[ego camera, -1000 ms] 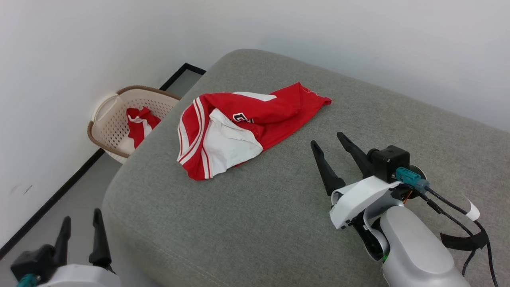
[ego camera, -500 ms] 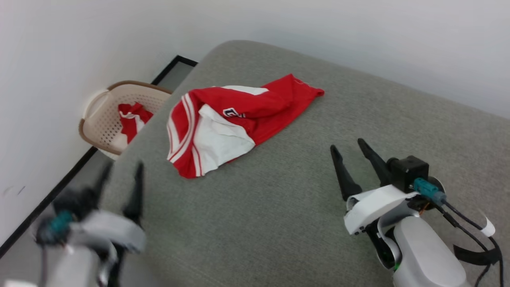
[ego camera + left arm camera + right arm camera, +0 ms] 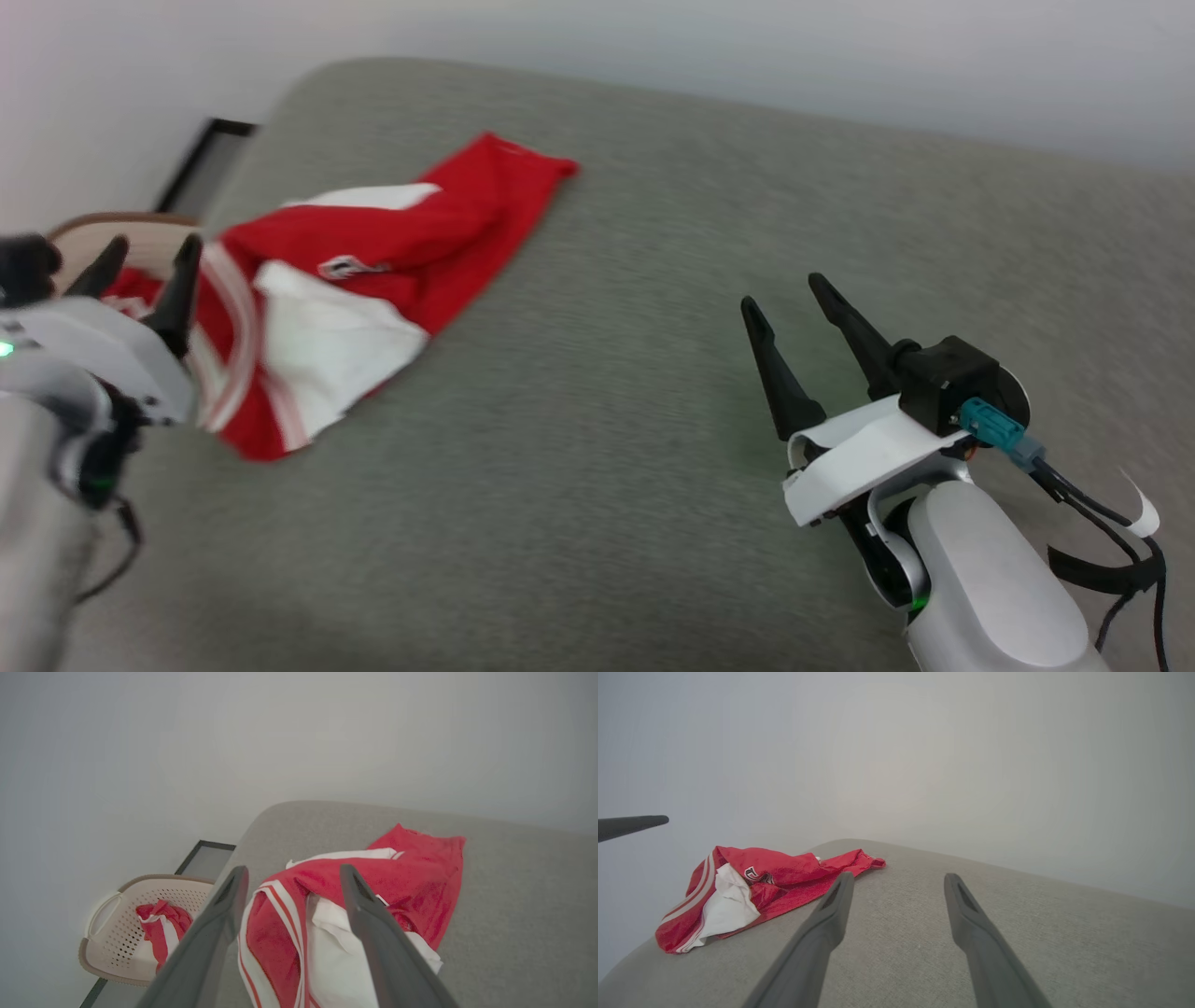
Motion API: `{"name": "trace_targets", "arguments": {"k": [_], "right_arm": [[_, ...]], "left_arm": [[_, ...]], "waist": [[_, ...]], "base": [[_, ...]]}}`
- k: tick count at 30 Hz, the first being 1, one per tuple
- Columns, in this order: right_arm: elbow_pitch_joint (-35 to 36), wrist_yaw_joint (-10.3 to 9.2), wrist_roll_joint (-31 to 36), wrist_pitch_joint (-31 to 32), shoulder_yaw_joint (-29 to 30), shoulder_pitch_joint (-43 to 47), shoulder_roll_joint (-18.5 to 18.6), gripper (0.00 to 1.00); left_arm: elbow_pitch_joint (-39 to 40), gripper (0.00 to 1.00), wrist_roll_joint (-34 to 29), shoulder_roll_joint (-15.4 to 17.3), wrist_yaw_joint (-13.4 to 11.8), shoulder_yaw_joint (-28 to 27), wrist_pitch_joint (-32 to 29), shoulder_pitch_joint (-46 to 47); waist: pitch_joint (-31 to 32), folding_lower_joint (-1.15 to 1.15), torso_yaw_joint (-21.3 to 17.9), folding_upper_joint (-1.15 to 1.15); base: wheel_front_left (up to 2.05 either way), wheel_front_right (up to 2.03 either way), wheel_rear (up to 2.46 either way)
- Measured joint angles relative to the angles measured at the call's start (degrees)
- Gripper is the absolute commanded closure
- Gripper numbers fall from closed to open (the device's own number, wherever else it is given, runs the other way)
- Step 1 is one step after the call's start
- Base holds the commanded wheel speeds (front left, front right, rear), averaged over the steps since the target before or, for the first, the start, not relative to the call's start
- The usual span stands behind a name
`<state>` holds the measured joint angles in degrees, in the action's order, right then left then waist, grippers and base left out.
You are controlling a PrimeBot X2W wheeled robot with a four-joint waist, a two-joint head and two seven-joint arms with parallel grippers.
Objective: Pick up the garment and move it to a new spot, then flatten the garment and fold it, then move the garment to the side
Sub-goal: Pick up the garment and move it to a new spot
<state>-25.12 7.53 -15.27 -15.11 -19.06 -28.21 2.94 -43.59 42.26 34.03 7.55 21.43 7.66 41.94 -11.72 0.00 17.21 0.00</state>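
While my left gripper (image 3: 155, 243) and right gripper (image 3: 783, 291) stand wide open and empty, the garment (image 3: 401, 243) lies crumpled. I should pinch its thick striped fold deeply with the left one.

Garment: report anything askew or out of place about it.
The garment lies crumpled near the left edge of the cushion: white cloth bunched over the red body, the print half buried in a fold. No tear or stain shows.

A broad grey fabric cushion (image 3: 653, 448) with rounded edges carries a crumpled red T-shirt (image 3: 420, 238) with white sleeves and red-and-white striped trim, lying bunched toward its far left corner.
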Motion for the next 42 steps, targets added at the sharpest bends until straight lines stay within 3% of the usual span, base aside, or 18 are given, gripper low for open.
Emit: {"name": "trace_targets", "arguments": {"k": [5,9,15,22,27,28,29,30,36,42], "right_arm": [[2.11,0.0,-0.56,0.0,-1.33,0.15,0.0,0.0],[3.61,0.0,-0.48,-0.01,-1.97,0.12,0.04,0.0],[6.75,0.0,-0.66,-0.01,-3.48,-0.91,-0.01,0.0],[9.07,0.0,-0.83,-0.01,-3.96,-1.0,0.08,0.0],[9.81,0.0,-0.82,-0.01,-4.27,-1.03,0.04,0.0],[9.99,0.0,-0.82,0.0,-4.37,-1.08,0.03,0.0],[10.2,0.0,-0.82,0.0,-4.42,-1.19,0.03,0.0],[10.44,0.0,-0.83,-0.01,-4.39,-1.35,0.01,0.0],[10.05,0.0,-1.57,-0.01,-3.52,-1.24,0.0,0.0],[9.01,0.0,-2.81,0.0,-2.46,0.88,-0.05,0.0]], "left_arm": [[-3.27,0.0,13.76,6.78,-0.01,6.77,-18.09,3.19],[-2.83,0.0,21.6,12.3,-0.01,9.5,-27.22,4.71],[-2.58,0.0,29.24,19.2,-0.01,11.52,-32.57,4.92],[0.96,0.0,39.05,22.61,-0.08,13.1,-41.06,4.01],[2.44,0.0,41.48,25.18,-0.09,13.43,-42.78,4.05],[2.88,0.3,41.47,25.57,-0.11,13.62,-42.24,4.09],[3.07,0.9,41.51,25.82,-0.26,13.6,-41.36,4.17],[3.15,1.0,41.63,25.87,-0.26,13.57,-40.21,4.26],[5.41,1.0,42.41,25.53,-0.46,14.15,-34.55,3.91],[10.85,1.0,37.6,25.33,-0.07,16.05,-21.39,5.41]], "waist": [[-2.99,0.0,-5.06,0.0],[-5.37,0.0,-8.63,0.0],[-9.95,0.0,-13.02,0.0],[-15.59,0.0,-17.26,0.0],[-18.48,0.0,-19.62,0.0],[-18.8,0.0,-20.05,0.0],[-19.04,0.0,-20.48,0.0],[-19.16,0.0,-20.83,0.0],[-17.12,0.0,-21.74,0.0],[-12.39,0.0,-21.7,0.0]], "base": [[0.0,0.0,0.0],[0.0,0.0,0.0],[0.0,0.0,0.0],[0.0,0.0,0.0],[0.0,0.0,0.0],[0.0,0.0,0.0],[0.0,0.0,0.0],[0.0,0.0,0.0],[0.0,0.0,0.0],[0.0,0.0,0.0]]}}
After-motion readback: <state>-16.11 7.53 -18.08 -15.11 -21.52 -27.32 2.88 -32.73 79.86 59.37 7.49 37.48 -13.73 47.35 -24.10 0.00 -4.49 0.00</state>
